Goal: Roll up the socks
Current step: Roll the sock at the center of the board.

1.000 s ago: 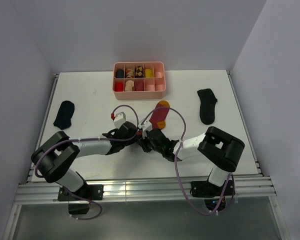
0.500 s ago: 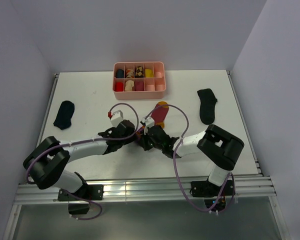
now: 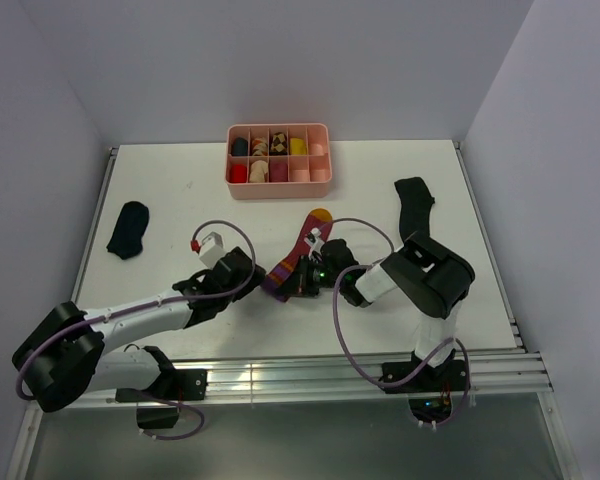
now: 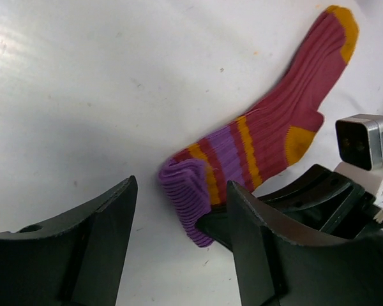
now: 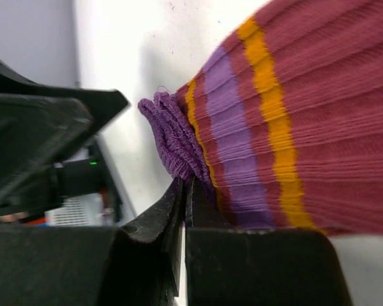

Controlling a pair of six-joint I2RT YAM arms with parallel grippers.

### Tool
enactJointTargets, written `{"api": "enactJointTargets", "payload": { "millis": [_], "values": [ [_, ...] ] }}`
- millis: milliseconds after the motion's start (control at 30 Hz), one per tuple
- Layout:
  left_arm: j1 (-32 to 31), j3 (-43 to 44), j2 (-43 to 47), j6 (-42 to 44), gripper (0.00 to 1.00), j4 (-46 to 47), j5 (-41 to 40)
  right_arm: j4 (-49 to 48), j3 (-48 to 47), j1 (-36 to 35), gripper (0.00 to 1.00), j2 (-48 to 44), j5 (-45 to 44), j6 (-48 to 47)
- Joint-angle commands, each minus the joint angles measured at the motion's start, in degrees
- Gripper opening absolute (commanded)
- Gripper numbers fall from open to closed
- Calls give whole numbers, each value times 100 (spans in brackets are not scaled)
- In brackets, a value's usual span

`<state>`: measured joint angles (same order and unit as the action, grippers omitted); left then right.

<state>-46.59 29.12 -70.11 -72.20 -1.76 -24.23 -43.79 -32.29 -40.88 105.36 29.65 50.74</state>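
A purple-and-maroon striped sock [image 3: 302, 250] lies aslant on the white table, orange toe far, its folded purple cuff [image 4: 186, 194] near. My right gripper [image 3: 294, 286] is shut, its fingertips [image 5: 185, 188] pinching that cuff's edge from the right. My left gripper [image 3: 248, 272] stands open just left of the cuff. In its wrist view the cuff sits ahead of the gap between the black fingers [image 4: 96, 236], touching neither. One black sock [image 3: 128, 228] lies at far left. Another black sock [image 3: 412, 198] lies at right, partly behind the right arm.
A pink divided tray [image 3: 320, 180] holding rolled socks stands at the back middle. Grey walls close in the table on three sides. Both arms' cables loop over the near half of the table.
My left gripper opened and drew back left, away from the striped sock. My right gripper shut on the cuff, and its arm swung round to reach from the right.
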Motion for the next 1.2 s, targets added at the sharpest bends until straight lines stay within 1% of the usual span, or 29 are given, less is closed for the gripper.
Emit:
{"api": "enactJointTargets", "payload": {
  "millis": [0,67,233,300,400,433,500,600,633,667,700,733,767,800,833,867,933,967,1000,1033,1067,1100,1167],
  "values": [
    [-17,-170,-91,-522,63,123,137,-270,267,115,0,484,577,884],
    [-17,-240,-152,-619,63,456,216,-323,232,142,0,590,603,920],
    [-17,-144,-547,-689,61,510,252,-586,258,168,0,837,656,1078],
    [-17,-126,-697,-742,60,579,208,-701,285,186,0,916,691,1166],
    [-17,-144,-855,-778,54,686,173,-806,311,221,0,986,709,1227],
    [-17,-118,-916,-786,50,625,147,-824,320,230,0,986,726,1236],
    [-17,-65,-1066,-786,47,607,190,-842,320,239,0,986,727,1219],
    [-17,14,-1259,-778,37,607,304,-701,294,239,0,916,656,1096],
    [-17,40,-1303,-760,31,502,331,-614,285,239,0,881,621,1052],
    [-17,136,-1365,-743,28,440,340,-570,285,239,0,811,578,965],
    [-17,181,-1383,-716,17,353,357,-517,276,239,0,750,560,894],
    [-8,234,-1392,-673,13,256,349,-360,241,239,1,688,533,807],
    [-17,382,-1400,-637,10,-58,331,-306,232,230,5,505,429,571],
    [-17,479,-1418,-524,2,-218,314,-227,232,230,9,399,367,447],
    [-17,602,-1444,-453,0,-394,287,-96,232,221,13,267,314,306],
    [-17,899,-1523,-374,0,-865,209,-60,258,221,22,-39,235,35],
    [-17,1199,-1655,-128,0,-1281,182,324,276,151,32,-392,-107,-308],
    [-17,1505,-1786,-49,0,-1474,164,484,276,107,41,-768,-274,-728],
    [-8,1639,-1857,117,0,-1790,173,659,276,-15,45,-954,-658,-950],
    [-8,1901,-2014,197,0,-1923,155,1027,250,-103,49,-1139,-862,-1413],
    [-8,2017,-2077,268,1,-2038,155,1213,232,-191,55,-1480,-1082,-1627],
    [-8,2131,-2147,390,0,-2256,173,1380,250,-401,57,-1657,-1684,-1811],
    [-8,2412,-2340,505,0,-2416,190,1636,311,-665,62,-2122,-2285,-2295]
  ]
}}
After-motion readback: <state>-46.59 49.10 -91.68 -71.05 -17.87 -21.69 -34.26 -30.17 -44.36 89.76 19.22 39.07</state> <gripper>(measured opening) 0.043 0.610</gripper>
